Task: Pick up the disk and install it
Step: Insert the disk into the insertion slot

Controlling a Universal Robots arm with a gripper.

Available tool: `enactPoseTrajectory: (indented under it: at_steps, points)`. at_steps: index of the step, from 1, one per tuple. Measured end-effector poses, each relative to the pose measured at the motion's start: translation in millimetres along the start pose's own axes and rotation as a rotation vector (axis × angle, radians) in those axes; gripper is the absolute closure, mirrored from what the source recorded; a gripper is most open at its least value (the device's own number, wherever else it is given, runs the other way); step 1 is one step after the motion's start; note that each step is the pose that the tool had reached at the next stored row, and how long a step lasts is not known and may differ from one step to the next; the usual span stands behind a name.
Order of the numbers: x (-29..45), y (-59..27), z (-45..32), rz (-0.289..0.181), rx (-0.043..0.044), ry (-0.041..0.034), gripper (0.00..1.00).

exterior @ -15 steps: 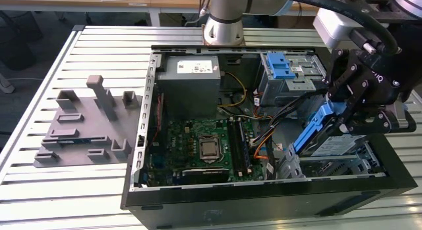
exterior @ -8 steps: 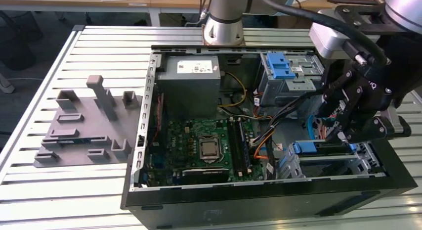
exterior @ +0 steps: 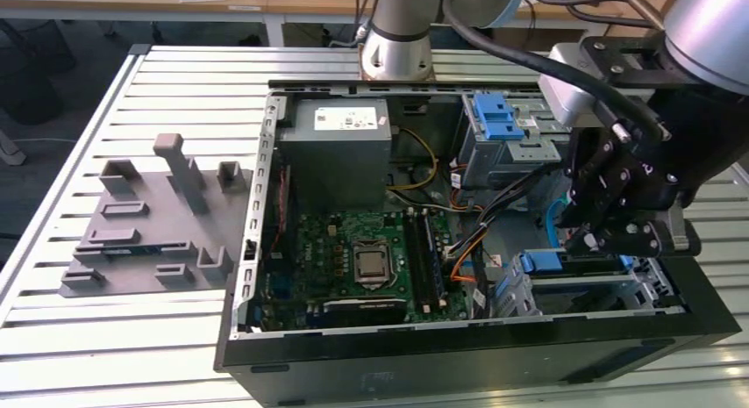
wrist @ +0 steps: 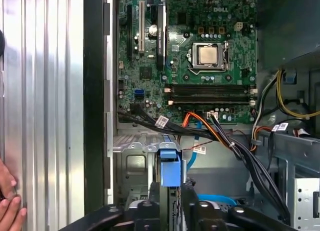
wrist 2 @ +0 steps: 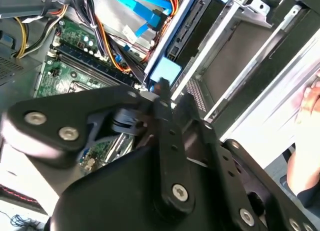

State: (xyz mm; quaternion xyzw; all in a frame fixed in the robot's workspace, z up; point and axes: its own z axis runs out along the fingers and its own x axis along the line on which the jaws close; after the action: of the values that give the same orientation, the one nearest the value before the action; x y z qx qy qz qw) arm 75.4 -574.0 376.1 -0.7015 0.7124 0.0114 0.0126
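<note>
The disk (wrist: 169,168) is seen edge-on in the first wrist view, with the blue end of its frame showing just past the fingertips. The fingers (wrist: 187,196) are drawn close on either side of its thin body, but the disk is not yet pinched between them. The same blue end (wrist 2: 165,71) is caught in the second wrist view beyond the black gripper (wrist 2: 172,98).

In the exterior view the gripper (exterior: 609,250) is lowered into the open computer case (exterior: 468,347) at the corner towards the exterior view's right, beside the black front panel. There the disk (exterior: 548,261) sits in the silver drive bay (exterior: 585,289). How far it is seated cannot be told.

The motherboard (exterior: 351,250) is laid flat in the middle of the case. The grey power supply (exterior: 339,158) is mounted beyond it, and a metal cage with a blue latch (exterior: 497,117) is fixed next to that. A bundle of orange and black cables (wrist: 220,136) is run between the motherboard and the bay.

The case is set on a slatted metal desk (exterior: 153,355). A grey moulded fixture (exterior: 153,224) is placed on the desk at the exterior view's left. A person's hand (wrist: 10,203) is rested on the slats.
</note>
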Motion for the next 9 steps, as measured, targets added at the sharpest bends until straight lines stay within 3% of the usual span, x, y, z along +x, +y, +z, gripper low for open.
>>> enactPoseTrajectory:
  at_steps: [1, 5, 9]
  points:
    - [0.1, 0.0, 1.4, 0.000, 0.0000, 0.0001, 0.70]
    - [0.3, 0.0, 7.5, 0.000, 0.0000, 0.0002, 0.87]
    - [0.4, 0.0, 12.0, 0.000, 0.0000, 0.0002, 0.89]
